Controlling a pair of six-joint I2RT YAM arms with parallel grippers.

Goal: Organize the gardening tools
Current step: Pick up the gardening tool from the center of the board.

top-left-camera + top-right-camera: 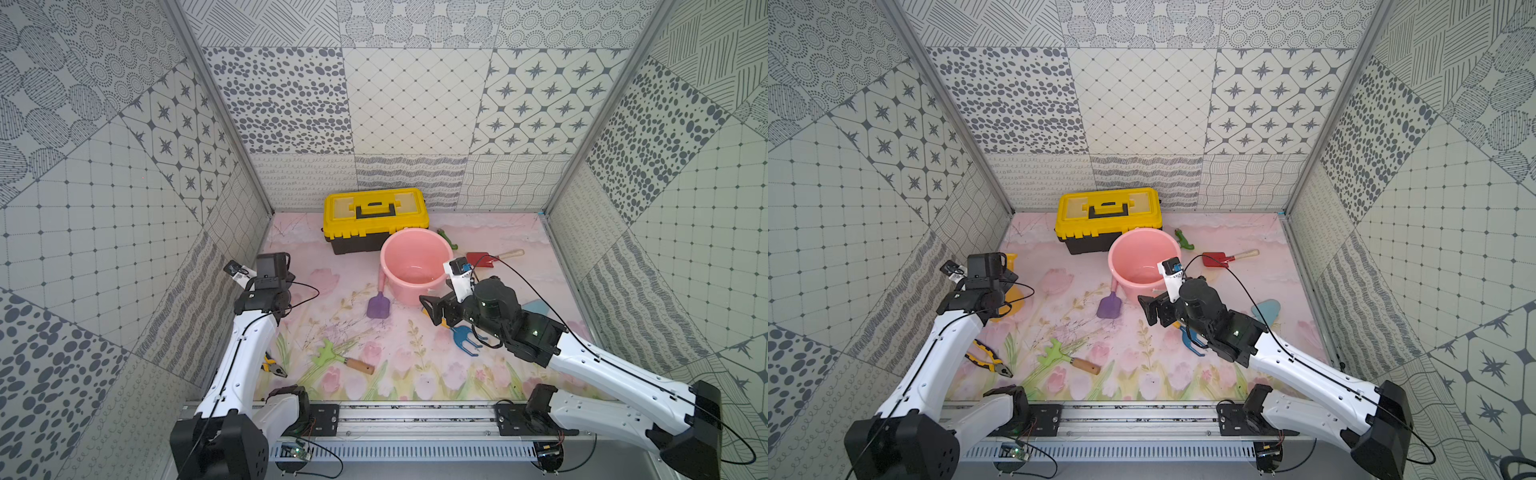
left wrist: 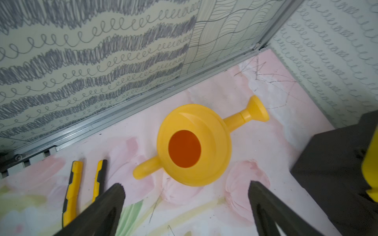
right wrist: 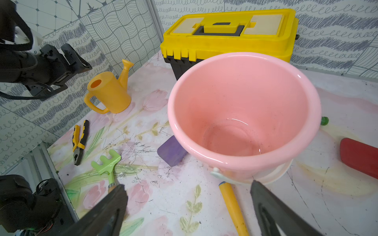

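1. Left gripper (image 2: 185, 189): jaws spread wide and empty. The yellow watering can (image 2: 212, 132) stands upright just beyond the fingertips. In a top view the can (image 1: 1014, 297) is at the left-middle of the frame, mostly hidden under the arm.
2. Right gripper (image 3: 188, 186): jaws also apart and empty, poised over the yellow handle of the blue fork (image 3: 233, 206). The handle's end lies at the foot of the pink bucket (image 3: 243, 55); whether it touches cannot be told.
3. Remaining tools, all on the mat in a top view, with the bucket empty:
   - purple scoop (image 1: 377, 305), centre, tucked against the bucket
   - green rake (image 1: 330, 353), lower centre
   - red spade (image 1: 482, 261), right of the bucket
   - pale-blue trowel (image 1: 536, 307), right-middle, partly behind the arm
4. Bystanders: pliers (image 1: 274, 365), lower left; closed toolbox (image 1: 374, 212), back centre.
5. Hazards (judged):
   - The can's smooth, rounded body may squirt out of closing jaws or tip over. A grip on its handle looks safer.
   - A finger coming down beside the fork could strike the bucket wall and shove the bucket onto the scoop.
   - The pliers lie near the can and could be caught by mistake.
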